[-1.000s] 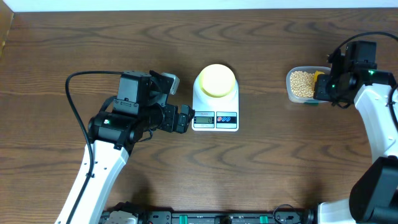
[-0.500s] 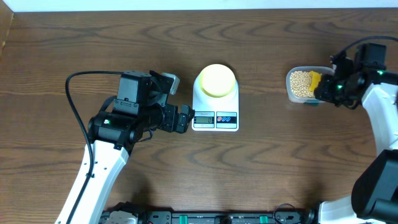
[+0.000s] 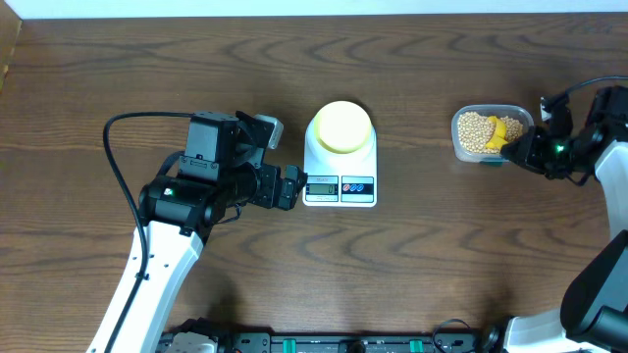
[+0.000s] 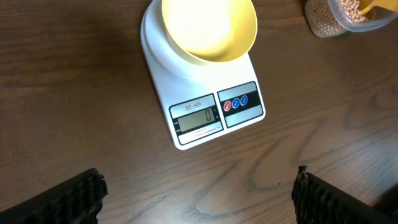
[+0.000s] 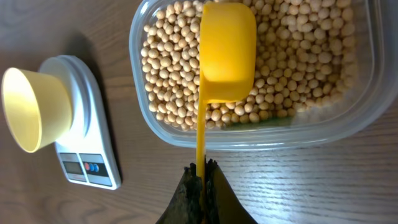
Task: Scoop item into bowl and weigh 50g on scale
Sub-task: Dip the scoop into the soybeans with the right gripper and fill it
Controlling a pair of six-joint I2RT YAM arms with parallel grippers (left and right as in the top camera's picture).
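Over the clear tub at the right of the surface, the right pincer clamps the yellow scoop above the soybeans; a deep dig and a level lift should prevent spills. The left pincer gapes empty beside the scale, which carries the empty bowl.

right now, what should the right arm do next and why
Probably dip the scoop down into the beans to fill it. The right fingers are shut on its handle, it hangs over the beans in the tub, and the bowl on the scale is empty, display at zero.
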